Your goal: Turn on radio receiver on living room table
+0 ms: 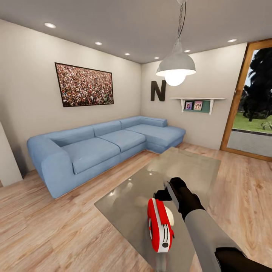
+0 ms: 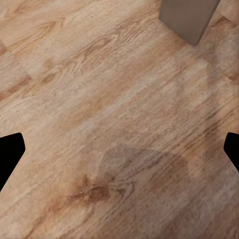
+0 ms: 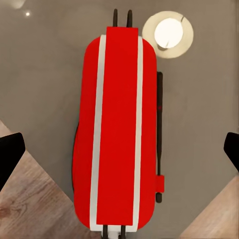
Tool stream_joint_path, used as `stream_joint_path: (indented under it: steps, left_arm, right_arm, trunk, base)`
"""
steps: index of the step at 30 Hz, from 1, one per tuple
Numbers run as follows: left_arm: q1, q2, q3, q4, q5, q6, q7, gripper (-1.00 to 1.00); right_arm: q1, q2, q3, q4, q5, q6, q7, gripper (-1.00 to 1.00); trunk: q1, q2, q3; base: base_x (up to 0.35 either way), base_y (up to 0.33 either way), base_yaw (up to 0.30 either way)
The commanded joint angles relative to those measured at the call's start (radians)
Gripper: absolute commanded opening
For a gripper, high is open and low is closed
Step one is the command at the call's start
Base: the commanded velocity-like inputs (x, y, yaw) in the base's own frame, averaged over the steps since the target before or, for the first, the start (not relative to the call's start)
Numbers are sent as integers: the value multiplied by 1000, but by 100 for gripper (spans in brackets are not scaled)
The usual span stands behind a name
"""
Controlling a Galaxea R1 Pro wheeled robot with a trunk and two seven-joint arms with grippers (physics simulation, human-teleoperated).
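Note:
The red radio receiver (image 1: 160,226) with its white edge band stands on its narrow side on the glass table (image 1: 181,166), near the table's front end. My right arm reaches over it, and the right gripper (image 1: 166,192) hangs just beyond and above the radio. In the right wrist view the radio's red and white edge (image 3: 119,124) runs between the two fingertips (image 3: 10,154), which stand wide apart without touching it, so the gripper is open. The dial face is turned away from view. My left gripper (image 2: 119,154) is open over bare wood floor.
A blue corner sofa (image 1: 102,147) runs along the left and back of the table. A white pendant lamp (image 1: 176,68) hangs above the table and reflects in the glass (image 3: 168,34). Glass doors (image 1: 253,109) stand at the right. Wood floor (image 1: 45,223) surrounds the table.

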Motion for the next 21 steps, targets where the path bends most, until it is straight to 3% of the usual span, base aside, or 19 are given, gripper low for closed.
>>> stream_joint_path:
  steps: [1, 21]
  left_arm:
    - [0, 0, 0, 0, 0, 0, 0, 100]
    - [0, 0, 0, 0, 0, 0, 5, 100]
  right_arm:
    - [0, 0, 0, 0, 0, 0, 0, 100]
    - [0, 0, -2, 3, 0, 0, 6, 100]
  trunk:
    - [0, 0, 0]
    - [73, -133, -60]
  base:
    - [0, 0, 0]
    - [0, 0, 0]
